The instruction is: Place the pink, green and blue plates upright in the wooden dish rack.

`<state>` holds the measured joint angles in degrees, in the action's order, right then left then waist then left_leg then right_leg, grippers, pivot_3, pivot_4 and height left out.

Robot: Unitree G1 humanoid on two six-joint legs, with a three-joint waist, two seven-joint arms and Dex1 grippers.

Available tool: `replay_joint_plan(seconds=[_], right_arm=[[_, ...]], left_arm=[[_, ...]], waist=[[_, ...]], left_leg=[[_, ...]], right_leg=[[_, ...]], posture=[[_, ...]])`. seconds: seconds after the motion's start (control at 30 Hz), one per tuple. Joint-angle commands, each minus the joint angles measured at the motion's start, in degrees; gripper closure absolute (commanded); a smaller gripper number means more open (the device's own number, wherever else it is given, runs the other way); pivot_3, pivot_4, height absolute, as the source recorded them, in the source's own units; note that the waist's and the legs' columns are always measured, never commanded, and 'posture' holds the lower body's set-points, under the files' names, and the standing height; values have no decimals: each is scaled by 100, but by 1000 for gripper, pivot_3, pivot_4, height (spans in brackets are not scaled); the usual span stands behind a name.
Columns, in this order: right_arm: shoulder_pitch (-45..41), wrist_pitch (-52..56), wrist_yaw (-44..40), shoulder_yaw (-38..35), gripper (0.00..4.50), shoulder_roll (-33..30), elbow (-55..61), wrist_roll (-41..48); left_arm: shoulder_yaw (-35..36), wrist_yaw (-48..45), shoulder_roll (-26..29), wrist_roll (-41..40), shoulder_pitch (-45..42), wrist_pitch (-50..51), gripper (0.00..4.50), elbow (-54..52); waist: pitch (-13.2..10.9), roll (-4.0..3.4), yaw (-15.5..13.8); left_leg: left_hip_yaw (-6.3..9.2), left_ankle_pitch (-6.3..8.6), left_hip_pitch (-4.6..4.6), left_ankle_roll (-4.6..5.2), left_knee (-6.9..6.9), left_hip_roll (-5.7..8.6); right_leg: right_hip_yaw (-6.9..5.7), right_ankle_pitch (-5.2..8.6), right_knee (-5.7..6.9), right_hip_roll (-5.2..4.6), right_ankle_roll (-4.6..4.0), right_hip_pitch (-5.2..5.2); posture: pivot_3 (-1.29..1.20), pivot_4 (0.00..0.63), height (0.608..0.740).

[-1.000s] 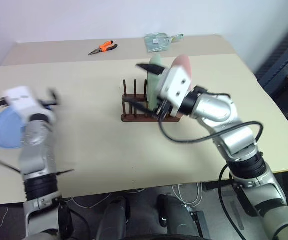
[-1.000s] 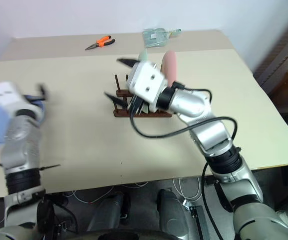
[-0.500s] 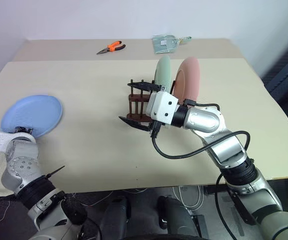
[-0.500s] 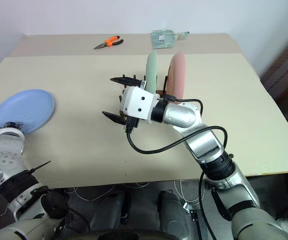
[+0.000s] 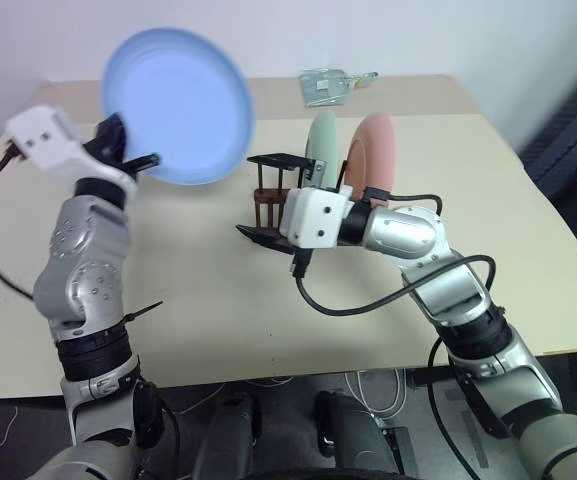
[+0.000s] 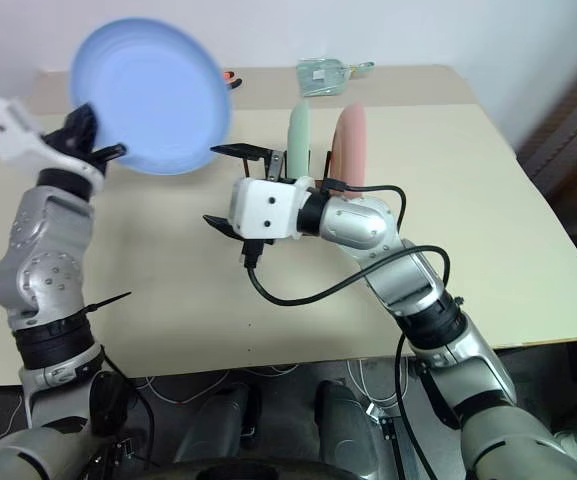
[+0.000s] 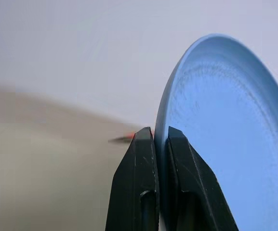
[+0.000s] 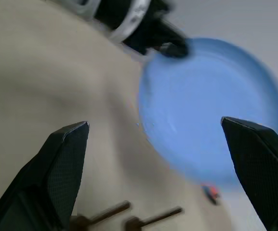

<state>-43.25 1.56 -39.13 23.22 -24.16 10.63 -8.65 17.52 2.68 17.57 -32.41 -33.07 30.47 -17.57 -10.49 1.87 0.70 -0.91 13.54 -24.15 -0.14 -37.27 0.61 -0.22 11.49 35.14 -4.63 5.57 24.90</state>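
Blue plate (image 5: pixel 180 105): round, shallow, matte plastic w/ raised rim, held in the air above the table's (image 5: pixel 218 290) left half, face tilted toward the camera. Left gripper (image 7: pixel 155 139): two black tapered fingers clamped on the plate's rim, one each side of the edge; forearm raised, gripper angled upward. Green plate (image 5: pixel 322 146) and pink plate (image 5: pixel 377 152): same form, pale mint and salmon, both standing on edge side by side in the wooden dish rack (image 5: pixel 271 205), green on the left, pink on the right. Rack: dark brown, thin upright pegs on base rails; free pegs show to the left of the green plate. Right gripper (image 5: pixel 264 196): fingers spread wide, holding nothing, hanging level in front of the rack's free pegs and pointing toward the robot's left; its white housing and the silver forearm w/ a black cable loop cover part of the rack and the lower part of both standing plates. Table: beige, smooth, matte. Far edge: clear packet (image 5: pixel 328 84) behind the rack; in right wrist view an orange-handled tool (image 8: pixel 211 191) peeks out past the blue plate's rim, blurred.
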Motion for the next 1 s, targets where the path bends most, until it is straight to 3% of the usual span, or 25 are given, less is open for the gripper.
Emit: replay_joint_plan(seconds=[0.03, 0.2, 0.3, 0.47, 0.5, 0.57, 0.7, 0.8, 1.0], right_arm=[[-400, -440, 442, 81, 0, 9, -620, -819], [-606, -729, 713, 123, 0, 121, -1216, -1351], [-634, -764, 777, 65, 1306, 214, -1310, -1480], [-659, -884, 876, 38, 4016, 280, -1371, -1705], [-667, -910, 890, 36, 4380, 292, -1382, -1734], [-678, -978, 913, 32, 4451, 318, -1388, -1811], [-706, -1115, 958, 66, 4500, 338, -1381, -1986], [-721, -1150, 972, 52, 4500, 351, -1362, -2043], [-715, -1173, 1034, -318, 4500, 510, -1122, -1567]], left_arm=[[-252, -185, -9, -43, -249, 19, 4442, -429], [-345, -250, -93, -153, -283, 106, 4442, -586], [-332, -301, -99, -150, -242, 132, 4500, -627], [-270, -378, -59, -126, -180, 121, 4500, -620], [-268, -402, -52, -126, -168, 118, 4500, -626], [-236, -443, -82, -181, -146, 101, 4500, -639], [18, -299, -236, -355, -271, -21, 3120, -556], [485, 34, -275, -323, -535, -370, 1569, -340], [1176, 393, 465, 601, -537, -1153, 1569, 446]], waist=[[0, -1, 32], [-1, -1, 21], [-1, -1, 7], [-1, -1, 6], [-2, -1, 6], [-2, -2, 7], [-2, -1, 6], [-2, -1, 10], [-3, -2, 27]], left_leg=[[-4, 0, 3, 0, 1, -1], [-13, -1, 10, 1, 6, -12], [-13, -1, 8, 1, 5, -11], [-13, -1, 8, 2, 4, -11], [-13, -1, 8, 2, 4, -11], [-13, -1, 8, 2, 4, -10], [-12, -1, 8, 2, 4, -11], [-12, -1, 8, 2, 4, -11], [-14, -1, 11, 2, 7, -8]], right_leg=[[2, 0, 0, 2, 0, 0], [9, 0, 2, 5, 1, 0], [9, 0, 2, 3, 1, 0], [8, 0, 2, 2, 1, -1], [8, 0, 1, 2, 1, -1], [9, 0, 1, 2, 1, -1], [9, 0, 2, 2, 1, -1], [9, 0, 2, 2, 1, -1], [8, 0, 4, 5, 1, 0]], posture=[[0, 150, 738], [0, 150, 738], [0, 150, 738], [0, 150, 738], [0, 150, 738], [0, 150, 738], [0, 150, 738], [0, 150, 738], [0, 150, 738]])
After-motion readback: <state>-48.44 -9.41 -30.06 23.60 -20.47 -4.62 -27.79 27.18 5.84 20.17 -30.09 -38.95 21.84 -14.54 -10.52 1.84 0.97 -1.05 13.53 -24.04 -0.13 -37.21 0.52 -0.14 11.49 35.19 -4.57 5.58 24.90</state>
